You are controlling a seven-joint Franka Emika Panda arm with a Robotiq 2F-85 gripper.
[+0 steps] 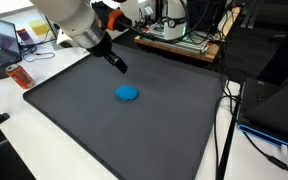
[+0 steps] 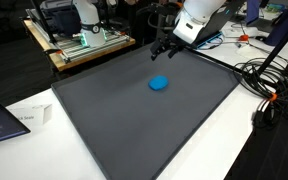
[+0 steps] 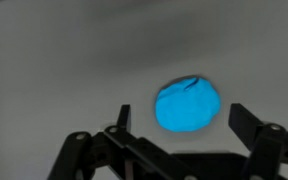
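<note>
In an exterior view the gripper (image 1: 117, 64) hangs over the far left of the dark mat (image 1: 74, 125), jaws spread wide and empty, while the blue lump (image 1: 128, 93) lies alone mid-mat, slightly nearer and to its right. In an exterior view the gripper (image 2: 164, 47) stands clear above the blue lump (image 2: 159, 83), perhaps soft dough. In the wrist view the blue lump (image 3: 188, 105) shows between the 2 fingers (image 3: 122, 120) only because the camera looks down past them.
</note>
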